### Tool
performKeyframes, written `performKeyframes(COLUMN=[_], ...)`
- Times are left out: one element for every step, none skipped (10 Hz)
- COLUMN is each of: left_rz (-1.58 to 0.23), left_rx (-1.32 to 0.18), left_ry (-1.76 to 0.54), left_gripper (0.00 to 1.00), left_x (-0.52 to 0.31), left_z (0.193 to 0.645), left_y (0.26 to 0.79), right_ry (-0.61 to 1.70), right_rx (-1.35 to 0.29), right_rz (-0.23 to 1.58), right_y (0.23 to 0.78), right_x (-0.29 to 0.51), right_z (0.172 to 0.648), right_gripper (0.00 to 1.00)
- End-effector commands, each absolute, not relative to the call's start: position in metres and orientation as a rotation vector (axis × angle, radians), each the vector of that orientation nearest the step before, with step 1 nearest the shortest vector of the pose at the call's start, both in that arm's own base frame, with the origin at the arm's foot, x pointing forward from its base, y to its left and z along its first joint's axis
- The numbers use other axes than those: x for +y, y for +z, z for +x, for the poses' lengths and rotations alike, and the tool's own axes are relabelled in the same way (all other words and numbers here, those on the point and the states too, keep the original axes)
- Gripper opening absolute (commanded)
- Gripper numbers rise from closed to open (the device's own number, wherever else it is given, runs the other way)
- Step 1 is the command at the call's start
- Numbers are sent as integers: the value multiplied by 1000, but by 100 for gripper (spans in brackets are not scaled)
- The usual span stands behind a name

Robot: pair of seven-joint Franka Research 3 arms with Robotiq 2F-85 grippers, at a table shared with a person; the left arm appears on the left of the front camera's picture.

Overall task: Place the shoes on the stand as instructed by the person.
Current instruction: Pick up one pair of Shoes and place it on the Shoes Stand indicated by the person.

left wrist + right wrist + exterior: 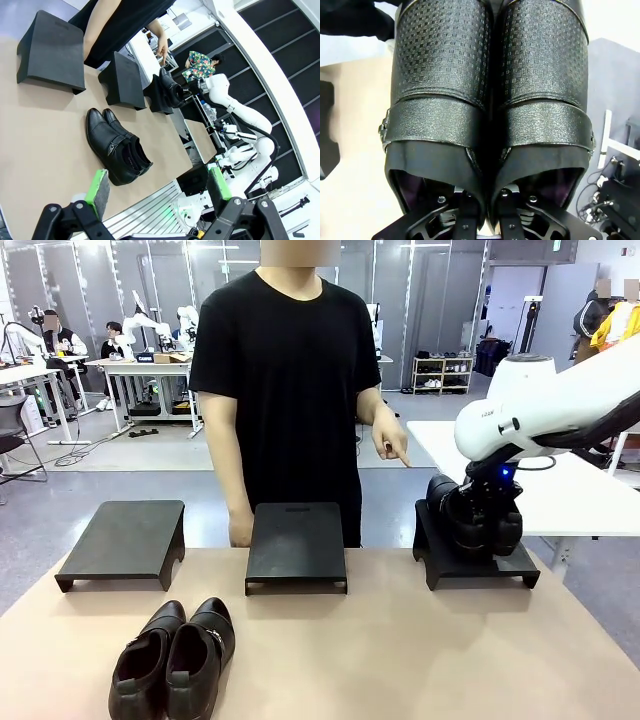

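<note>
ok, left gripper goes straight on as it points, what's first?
Probably the table top, just beside the heels of the loose shoes; its fingers are open. Depth is hard to judge.

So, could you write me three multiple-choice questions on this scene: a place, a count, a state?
1. Where does the loose pair of shoes lie? A) on the left stand B) on the middle stand C) on the bare table
2. How many black stands are on the table? A) two B) three C) four
3. How is the right gripper? A) shut on the other pair of shoes B) open and empty C) shut on a stand
Key: 1 C, it lies on the tabletop; 2 B, left stand, middle stand, right stand; 3 A, it pinches both shoes at the right stand.
</note>
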State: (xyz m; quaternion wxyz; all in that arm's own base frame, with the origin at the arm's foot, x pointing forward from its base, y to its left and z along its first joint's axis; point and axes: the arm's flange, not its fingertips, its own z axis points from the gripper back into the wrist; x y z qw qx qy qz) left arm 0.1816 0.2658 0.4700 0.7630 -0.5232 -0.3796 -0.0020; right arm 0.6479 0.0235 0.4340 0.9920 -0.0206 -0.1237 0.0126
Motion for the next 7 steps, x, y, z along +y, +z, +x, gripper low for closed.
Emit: performKeyframes(left_rz=[-1148, -1148, -1148, -1148, -1148, -1148, -1148], left_rx=[-846, -846, -846, -846, -846, -846, -846], left_ry=[-24, -24, -24, -24, -24, -24, -24], left_gripper=[100, 100, 100, 100, 100, 100, 100], left_x=[269, 269, 269, 269, 269, 269, 269], left_z=[183, 183, 183, 183, 183, 183, 183], left_y=[472, 472, 472, 472, 472, 472, 472], right_ry=[-19, -49, -60, -63, -55, -33, -29], right_rx=[-305, -316, -333, -326, -321, -311, -295], right_rz=[-68, -46, -26, -19, -18, -8, -6], right_y=[432, 428, 427, 425, 420, 416, 413], right_x=[28, 27, 26, 25, 26, 25, 25], right_z=[659, 663, 664, 666, 667, 668, 668], right_gripper=[9, 9, 9, 9, 9, 9, 9])
